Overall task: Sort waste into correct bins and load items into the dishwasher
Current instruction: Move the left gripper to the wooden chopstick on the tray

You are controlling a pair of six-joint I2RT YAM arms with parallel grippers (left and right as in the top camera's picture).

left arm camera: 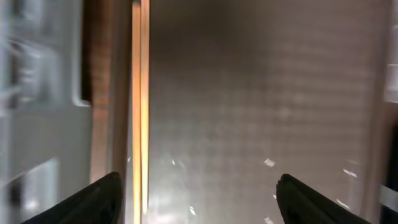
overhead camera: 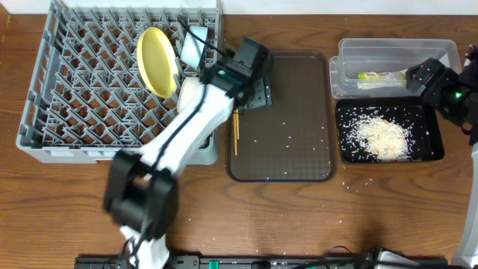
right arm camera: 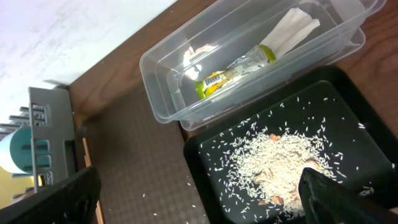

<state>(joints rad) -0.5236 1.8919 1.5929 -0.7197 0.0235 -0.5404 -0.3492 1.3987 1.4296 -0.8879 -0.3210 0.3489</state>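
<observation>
My left gripper (overhead camera: 256, 91) is open and empty, low over the top left of the brown tray (overhead camera: 299, 149). In the left wrist view the fingers (left arm camera: 196, 199) straddle bare tray, with wooden chopsticks (left arm camera: 140, 106) lying along the tray's left edge by the left finger. The chopsticks also show from overhead (overhead camera: 235, 133). The grey dish rack (overhead camera: 45, 112) holds a yellow plate (overhead camera: 157, 60) and a pale cup (overhead camera: 193, 46). My right gripper (overhead camera: 427, 75) is open and empty, raised over the bins (right arm camera: 199, 199). The clear bin (right arm camera: 161, 81) holds a green wrapper (right arm camera: 236, 67). The black bin (right arm camera: 205, 155) holds rice (right arm camera: 286, 158).
Loose rice grains are scattered on the brown tray (left arm camera: 268, 163) and on the wooden table around it. The rack's corner (right arm camera: 46, 124) and a teal-banded cup (right arm camera: 18, 152) show at the left of the right wrist view. My left arm crosses the rack's right front corner.
</observation>
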